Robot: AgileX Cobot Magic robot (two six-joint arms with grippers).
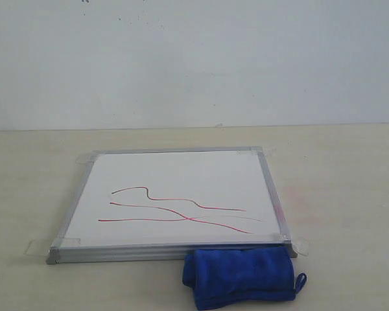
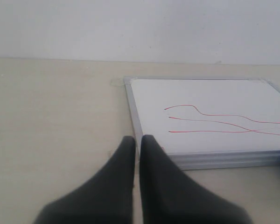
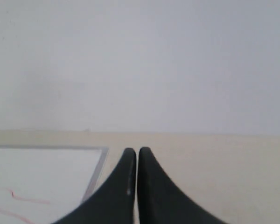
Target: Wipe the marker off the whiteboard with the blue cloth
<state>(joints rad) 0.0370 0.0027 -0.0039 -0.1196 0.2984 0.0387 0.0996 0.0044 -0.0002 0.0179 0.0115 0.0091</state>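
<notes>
The left arm waits over the table while the right arm moves, with nothing held; the cloth has not been picked up.

The left gripper [image 2: 137, 139] and the right gripper [image 3: 137, 150] each have their jaws pressed almost together, empty. The whiteboard [image 1: 181, 172] lies flat just ahead of both sets of jaws, and its corners are taped down, probably so that wiping cannot push it around. The marker [image 1: 181, 218] is a few thin, wavy red lines, some of them crossing. The blue cloth [image 1: 240, 277] is thick and loosely rolled, and it touches the board's near edge. It lies off to the side of the left jaws and seems easier for the right arm to reach.
</notes>
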